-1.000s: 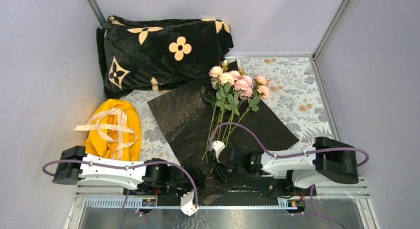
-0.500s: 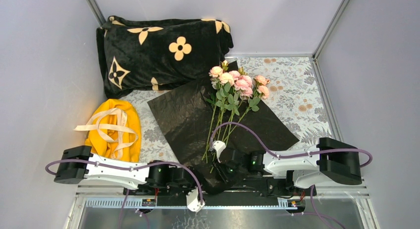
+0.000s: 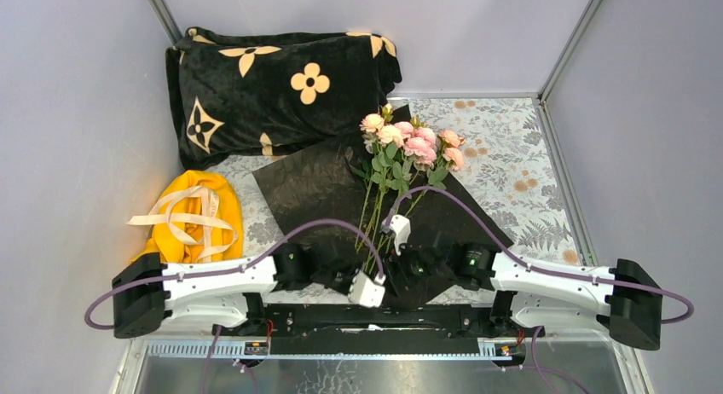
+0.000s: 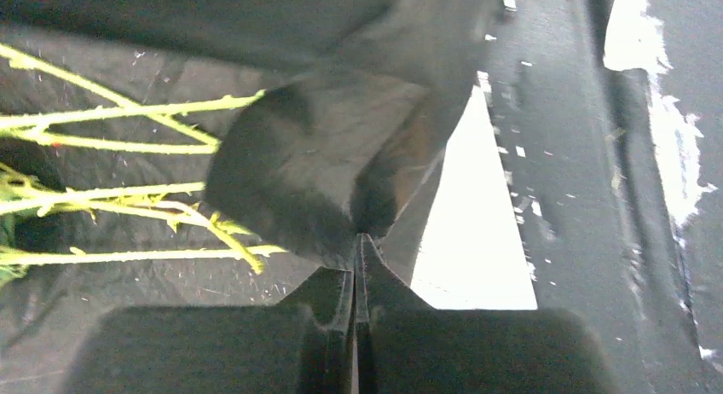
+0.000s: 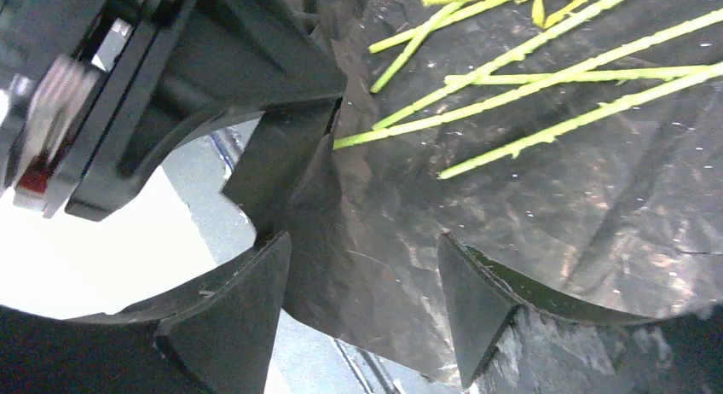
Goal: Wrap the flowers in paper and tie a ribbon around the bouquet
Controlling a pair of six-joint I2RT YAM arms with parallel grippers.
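**Left gripper clamped on paper edge; right gripper open beside it**

Your left gripper (image 4: 355,256) is fully closed. Its fingertips pinch a raised fold at the near edge of the thin, crinkly matte black paper (image 3: 315,198). Your right gripper (image 5: 362,296) stands with its jaws well apart. The same paper edge lies in the gap between them, not clamped. The two grippers sit just beside each other at the sheet's near corner.

The flowers (image 3: 409,142), pale pink artificial roses on long thin green stems, lie on the paper. Their blooms are at the far end and their stem ends are near both grippers.

The ribbon (image 3: 183,213), a narrow cream-beige fabric strip, lies looped on a yellow cloth bundle (image 3: 192,240) at the left, apart from the paper. A black plush blanket with tan flower marks (image 3: 281,78) lies at the far left of the flower-patterned table (image 3: 511,155).
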